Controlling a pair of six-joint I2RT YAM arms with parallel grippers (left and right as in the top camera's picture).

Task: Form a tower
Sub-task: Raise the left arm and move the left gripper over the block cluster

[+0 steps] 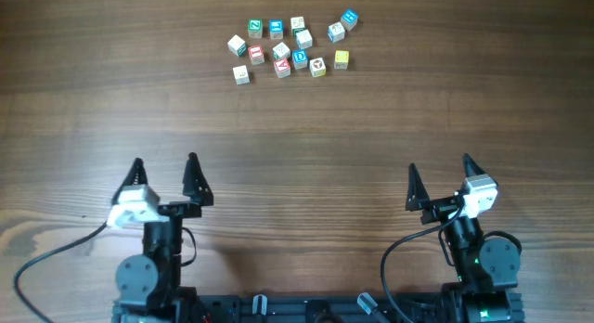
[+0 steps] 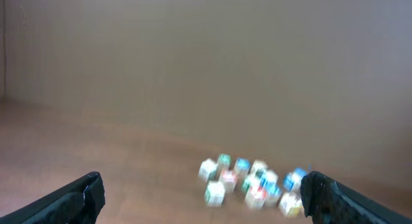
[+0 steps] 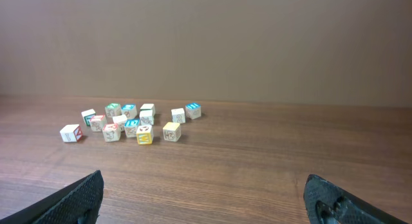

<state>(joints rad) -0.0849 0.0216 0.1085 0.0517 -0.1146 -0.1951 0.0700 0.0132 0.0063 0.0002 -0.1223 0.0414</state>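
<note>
Both arms sit folded back over their bases. The left gripper (image 1: 165,163) and the right gripper (image 1: 440,165) point forward, jaws spread wide, gripping nothing.

From above I see a loose cluster of small letter cubes (image 1: 281,51) lying close together at the far side of the wooden table (image 1: 297,147), a yellow one (image 1: 341,58) toward its right. My left gripper (image 1: 165,165) and right gripper (image 1: 440,170) sit at the near edge, well apart, both with jaws spread wide
</note>
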